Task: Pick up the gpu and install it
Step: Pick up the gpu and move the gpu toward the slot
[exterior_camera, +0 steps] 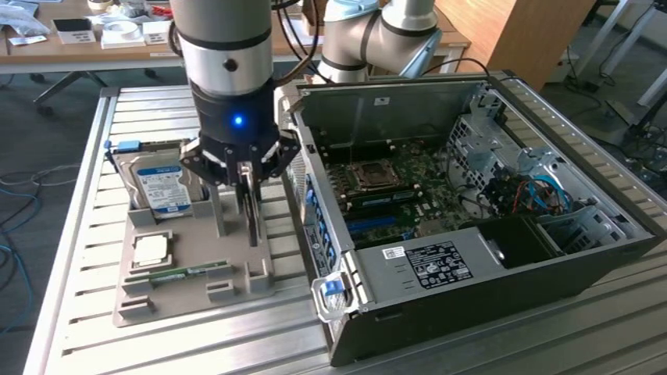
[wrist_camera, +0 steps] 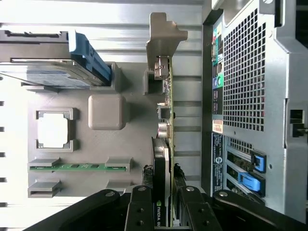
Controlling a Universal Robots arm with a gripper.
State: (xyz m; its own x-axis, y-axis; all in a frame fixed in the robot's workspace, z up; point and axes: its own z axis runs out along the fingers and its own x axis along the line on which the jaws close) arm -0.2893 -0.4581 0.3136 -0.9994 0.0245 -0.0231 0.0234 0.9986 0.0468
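The gpu (wrist_camera: 166,120) hangs clear of its slot above the grey tray (wrist_camera: 106,139), and the end effector (wrist_camera: 162,192) is right on top of it, one black finger against each face, clamped on the card. In the exterior view the end effector (exterior_camera: 242,168) hangs straight down over the tray (exterior_camera: 187,301), with the gpu (exterior_camera: 252,219) running down from the fingertips, bottom edge free above the tray. The beige bracket (wrist_camera: 164,33) is at the card's far end from the fingers. Between the fingers, white lettering on the card reads "NVIDIA".

Looking wider, the tray has more in it. A hard drive (exterior_camera: 162,187) stands upright at the back with a blue-and-white label, too small to read. A square chip (exterior_camera: 151,250) lies flat in its pocket, and a green RAM stick (exterior_camera: 187,272) sits in the clips in front.

Just beside the tray, on the exterior view's right, the open computer case (exterior_camera: 583,258) lies on the slatted tabletop (exterior_camera: 73,234). The motherboard (exterior_camera: 396,187) is exposed, and a black-and-white label (exterior_camera: 433,266) inside cannot be read.
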